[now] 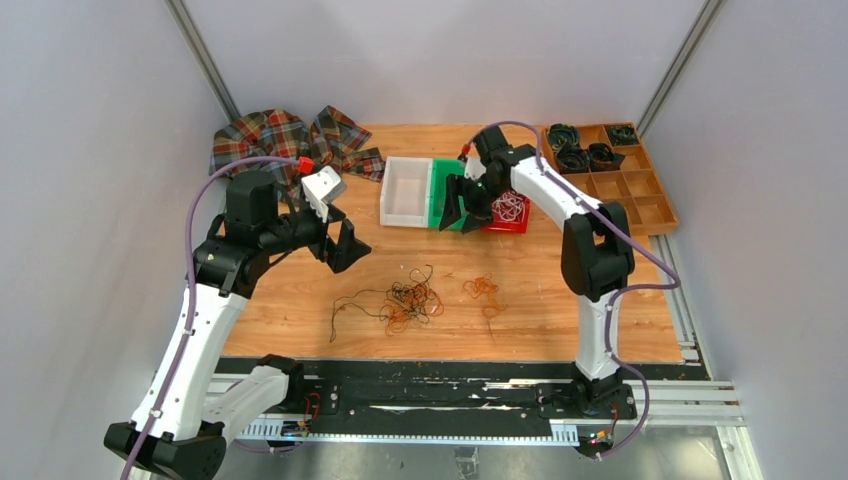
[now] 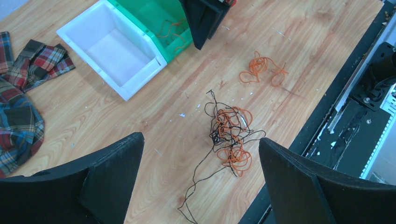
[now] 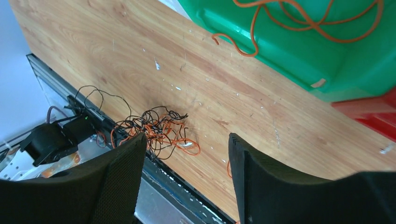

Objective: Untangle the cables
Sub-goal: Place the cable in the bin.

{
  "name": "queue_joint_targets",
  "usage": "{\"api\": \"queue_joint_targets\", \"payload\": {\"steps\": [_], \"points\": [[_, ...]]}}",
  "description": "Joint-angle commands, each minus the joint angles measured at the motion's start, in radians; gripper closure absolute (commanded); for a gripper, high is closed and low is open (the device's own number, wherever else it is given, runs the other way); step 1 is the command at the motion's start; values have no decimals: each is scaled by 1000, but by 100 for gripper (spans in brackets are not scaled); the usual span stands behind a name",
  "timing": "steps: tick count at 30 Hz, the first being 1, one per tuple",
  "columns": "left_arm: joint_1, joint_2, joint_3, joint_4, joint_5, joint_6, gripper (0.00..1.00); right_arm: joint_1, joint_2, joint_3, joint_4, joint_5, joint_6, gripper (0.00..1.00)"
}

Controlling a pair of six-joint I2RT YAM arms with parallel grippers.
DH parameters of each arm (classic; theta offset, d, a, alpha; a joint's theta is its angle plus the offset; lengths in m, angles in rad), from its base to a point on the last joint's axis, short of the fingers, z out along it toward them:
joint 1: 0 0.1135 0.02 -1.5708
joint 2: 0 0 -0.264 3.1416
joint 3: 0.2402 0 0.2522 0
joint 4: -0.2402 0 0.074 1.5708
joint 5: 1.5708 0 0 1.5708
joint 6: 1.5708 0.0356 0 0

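Clutter lines the far side of the table (image 1: 280, 310). A plaid cloth (image 1: 285, 138) is bunched in the far left corner. A white bin (image 1: 405, 190) has a green bin (image 1: 441, 180) touching its right side and a red bin (image 1: 515, 224) just past that. A wooden tray (image 1: 640, 195) of compartments sits at the far right, with dark coiled rolls (image 1: 580, 152) in its back cells.

The right gripper (image 1: 465, 208) hangs over the front of the green bin, its jaws apart with nothing between them. From above it hides much of that bin. An orange cable (image 3: 299, 23) lies inside the green bin, one end reaching the front lip, and white cables (image 1: 508, 207) are heaped in the red bin.

The main tangle (image 1: 408, 300) of black and orange strands lies on bare wood near the front middle, with a black strand trailing left. A small orange bundle (image 1: 484, 290) lies apart to its right. The left gripper (image 1: 345, 245) hangs above the table to the left of the tangle, its jaws spread wide and holding nothing.

The surface is light wood grain flecked with small white scuffs. A black rail (image 1: 430, 385) runs along the near edge, and pale walls (image 1: 450, 60) close in three sides.
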Motion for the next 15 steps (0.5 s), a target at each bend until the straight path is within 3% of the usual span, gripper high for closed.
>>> {"api": "queue_joint_targets", "payload": {"steps": [1, 9, 15], "points": [[4, -2, 23, 1, 14, 8, 2, 9, -84, 60, -8, 129, -41, 37], [4, -2, 22, 0, 16, 10, 2, 118, -78, 84, -8, 510, -202, 44], [4, -10, 22, 0, 14, 12, 2, 135, -65, 34, 148, 630, -297, 48]]}}
